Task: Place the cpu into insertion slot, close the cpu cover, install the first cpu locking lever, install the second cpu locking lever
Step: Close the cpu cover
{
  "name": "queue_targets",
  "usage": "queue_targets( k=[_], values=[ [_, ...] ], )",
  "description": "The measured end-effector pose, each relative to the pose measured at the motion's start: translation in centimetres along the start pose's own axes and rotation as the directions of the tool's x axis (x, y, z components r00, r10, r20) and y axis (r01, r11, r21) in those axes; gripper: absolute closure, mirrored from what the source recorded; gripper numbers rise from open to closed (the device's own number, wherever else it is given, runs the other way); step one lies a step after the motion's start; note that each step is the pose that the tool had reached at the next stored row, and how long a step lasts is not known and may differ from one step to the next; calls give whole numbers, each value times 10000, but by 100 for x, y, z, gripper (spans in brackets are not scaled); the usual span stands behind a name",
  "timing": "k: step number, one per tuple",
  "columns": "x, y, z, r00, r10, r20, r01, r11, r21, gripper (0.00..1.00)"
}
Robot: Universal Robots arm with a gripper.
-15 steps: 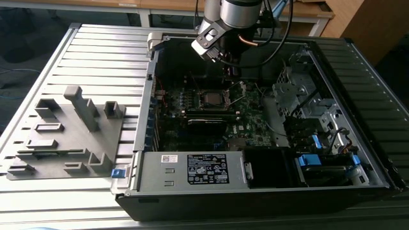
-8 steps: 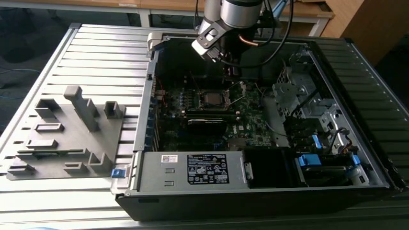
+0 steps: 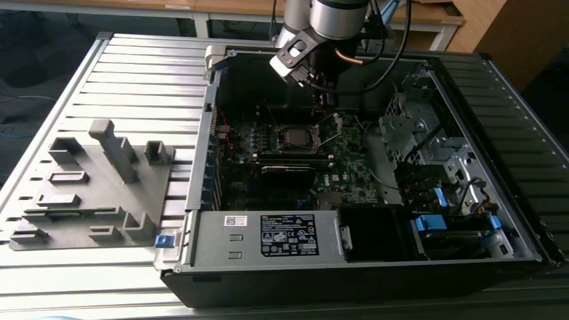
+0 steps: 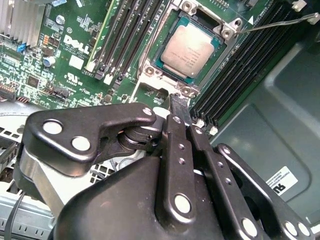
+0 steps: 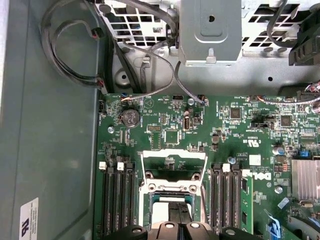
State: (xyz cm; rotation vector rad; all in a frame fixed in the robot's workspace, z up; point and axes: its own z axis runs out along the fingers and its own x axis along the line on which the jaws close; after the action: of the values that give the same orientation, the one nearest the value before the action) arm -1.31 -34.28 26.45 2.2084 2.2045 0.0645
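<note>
The cpu (image 4: 187,50), a silver-topped square chip, lies flat in the insertion slot (image 3: 294,137) on the green motherboard. In the first wrist view the cpu cover (image 5: 173,153), a thin silvery frame, stands swung open beside the slot. A thin wire locking lever (image 4: 272,24) sticks out from one slot corner, unlatched. My gripper (image 4: 179,102) hangs just above the slot's edge on the cover's side, with its black fingers pressed together and nothing between them. From outside, the gripper (image 3: 327,100) reaches down into the open case over the board.
Memory slots (image 4: 125,35) flank the slot on both sides. A grey drive cage (image 5: 210,30) and loose cables (image 5: 75,75) sit past the board. A heatsink (image 5: 305,180) is nearby. Outside the case, a grey fixture block (image 3: 98,187) rests on the slatted table.
</note>
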Motion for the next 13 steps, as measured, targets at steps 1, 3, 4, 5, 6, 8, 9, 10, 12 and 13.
queue_targets(
  k=[1,3,4,5,6,8,9,10,12,13],
  values=[
    [0,10,1,10000,0,0,0,10000,0,89],
    [0,31,2,10000,0,1,0,10000,0,89],
    [0,43,3,10000,0,0,0,10000,0,89],
    [0,56,3,10000,0,1,0,10000,1,89],
    [0,70,4,10000,0,0,0,10000,0,89],
    [0,98,6,10000,0,0,0,10000,0,89],
    [0,114,6,10000,0,1,0,10000,0,89],
    [0,130,7,10000,0,0,0,10000,0,89],
    [1,165,9,10000,0,1,0,10000,0,89],
    [1,183,10,10000,0,1,0,10000,0,89]
  ],
)
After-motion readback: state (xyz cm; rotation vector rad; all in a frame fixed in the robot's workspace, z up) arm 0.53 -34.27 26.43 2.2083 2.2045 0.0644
